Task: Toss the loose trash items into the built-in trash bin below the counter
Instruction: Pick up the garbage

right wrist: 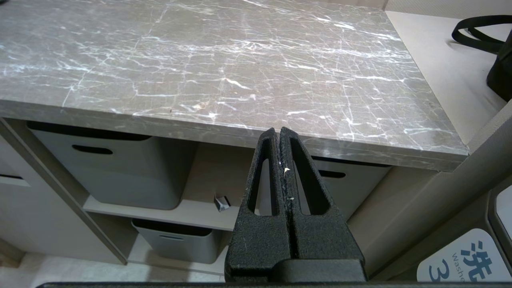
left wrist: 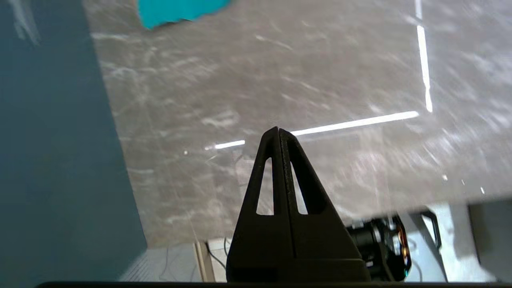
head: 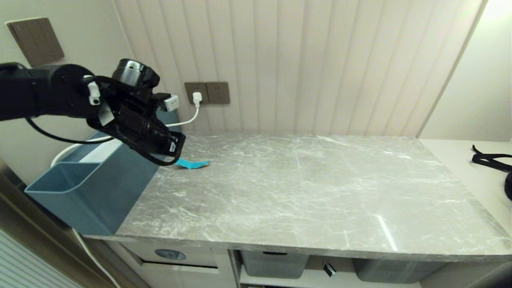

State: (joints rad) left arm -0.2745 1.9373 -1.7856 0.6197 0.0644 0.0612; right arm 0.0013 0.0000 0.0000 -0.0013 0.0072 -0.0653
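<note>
The teal wrapper [head: 193,163] lies flat on the table [head: 304,192], just beyond the left tool [head: 173,147], long axis running sideways; that tool's fingers are pressed together, holding nothing.

From the head we look down over the counter [head: 304,188]. Our left wrist view sits close above it, just past the left gripper [left wrist: 279,132]. Our right wrist view looks from lower, off its front edge. All 3 share the slab.
</note>
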